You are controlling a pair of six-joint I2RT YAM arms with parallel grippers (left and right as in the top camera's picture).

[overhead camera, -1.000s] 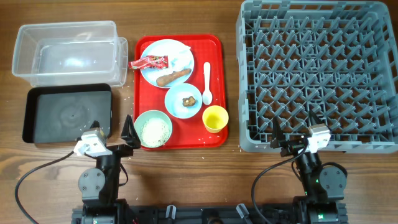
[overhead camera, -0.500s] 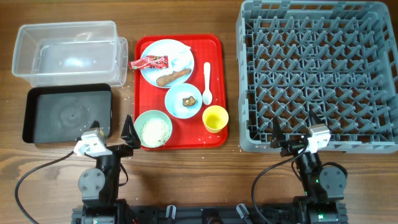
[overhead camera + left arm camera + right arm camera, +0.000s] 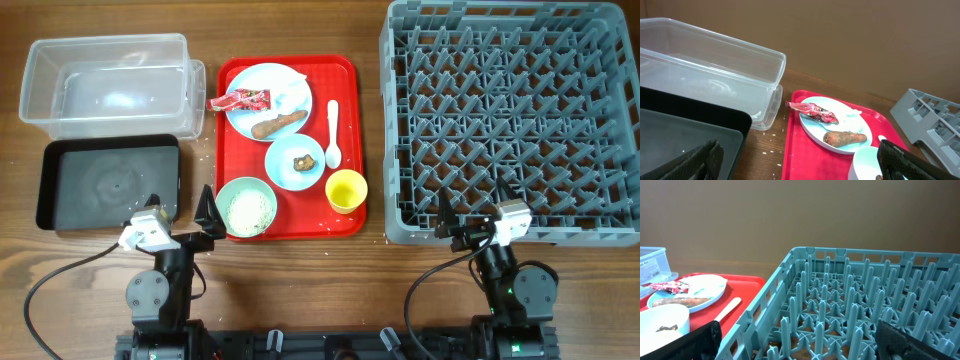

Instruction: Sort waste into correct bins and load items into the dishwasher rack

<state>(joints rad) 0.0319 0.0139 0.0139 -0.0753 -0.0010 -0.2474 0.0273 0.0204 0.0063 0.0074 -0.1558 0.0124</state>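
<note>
On the table (image 3: 300,290) nothing's sorted: rack (image 3: 400,232) and tub (image 3: 40,62) empty, tray (image 3: 346,80) fully loaded, my left claw (image 3: 178,212) and right claw (image 3: 472,214) spread wide.

- A flat red serving tray (image 3: 343,80), rectangular with rounded corners and a low raised rim, lies on the table a little left of centre, its long sides running away from the near edge.
- The wooden table (image 3: 300,280) has a brown grain running left to right, with a few pale specks just beside the tray's near edge.
- A plain brown wall (image 3: 865,40) stands behind the table's far edge in both wrist views.
</note>
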